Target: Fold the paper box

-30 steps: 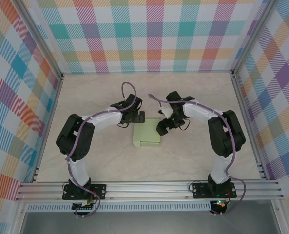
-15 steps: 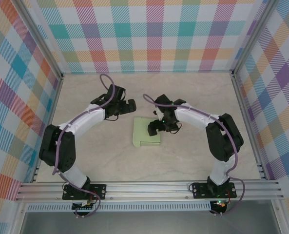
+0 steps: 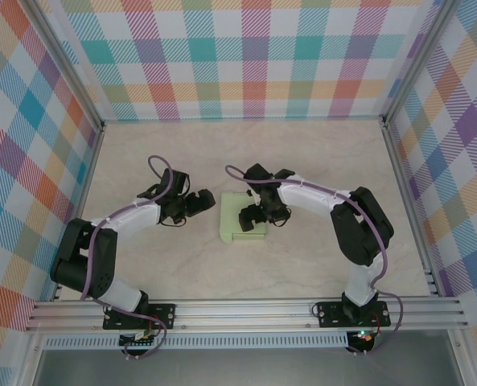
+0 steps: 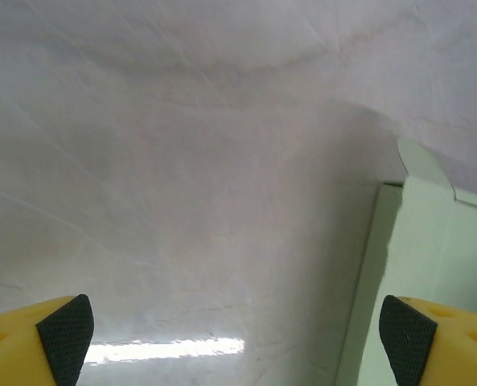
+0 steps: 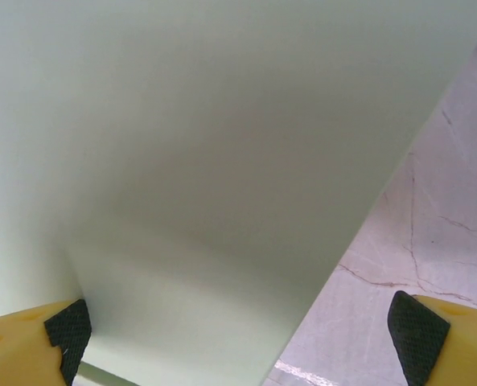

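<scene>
One folded box [image 3: 228, 221] we see lying flat on the surface [image 3: 141, 161], left end effector [image 3: 199, 203] spread wide and empty just beside the box's left edge, right end effector [image 3: 250, 219] spread wide low over its top, holding nothing.

The desk [image 3: 318, 161] is a pale beige, marble-patterned surface with faint veins and a slight sheen. A single thing lies directly on it: the paper box [image 3: 230, 213], pale light green and rectangular, resting flat near the middle of the surface, its long sides running front to back. The left wrist view shows the box's left edge [image 4: 439, 249] lying against the glossy desk top [image 4: 182, 201], which carries a bright streak of glare.
</scene>
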Available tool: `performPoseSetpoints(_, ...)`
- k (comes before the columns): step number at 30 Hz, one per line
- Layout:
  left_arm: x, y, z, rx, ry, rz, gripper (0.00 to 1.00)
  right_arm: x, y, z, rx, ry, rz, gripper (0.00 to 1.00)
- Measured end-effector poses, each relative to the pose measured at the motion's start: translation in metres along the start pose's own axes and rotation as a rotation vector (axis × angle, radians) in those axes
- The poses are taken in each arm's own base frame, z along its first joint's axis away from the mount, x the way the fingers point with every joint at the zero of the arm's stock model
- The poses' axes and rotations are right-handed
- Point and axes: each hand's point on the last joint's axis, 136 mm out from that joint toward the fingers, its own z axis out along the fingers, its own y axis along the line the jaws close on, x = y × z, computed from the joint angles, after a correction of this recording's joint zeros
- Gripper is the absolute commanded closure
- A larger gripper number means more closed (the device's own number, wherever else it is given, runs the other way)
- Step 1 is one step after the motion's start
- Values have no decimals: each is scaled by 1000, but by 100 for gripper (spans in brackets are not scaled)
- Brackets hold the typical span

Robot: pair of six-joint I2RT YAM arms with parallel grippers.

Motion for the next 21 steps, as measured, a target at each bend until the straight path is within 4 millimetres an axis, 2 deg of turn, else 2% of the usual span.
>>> performPoseSetpoints(6, 5, -38, 7, 199, 41, 21, 19, -11, -3, 0, -31, -29, 9, 4)
performPoseSetpoints(8, 7, -48, 11, 255, 58, 38, 26, -14, -5, 1, -49, -34, 10, 4)
performPoseSetpoints(11, 12, -50, 24, 287, 99, 52, 36, -20, -7, 2, -85, -41, 14, 4)
performPoseSetpoints(16, 17, -50, 44, 294, 160, 60, 42, -27, -8, 5, -166, -45, 24, 5)
performPoseSetpoints(18, 17, -56, 48, 319, 180, 81, 52, -29, -7, 7, -198, -49, 26, 6)
performPoseSetpoints(21, 15, -71, 57, 364, 213, 121, 52, -32, -5, 9, -245, -48, 37, 8)
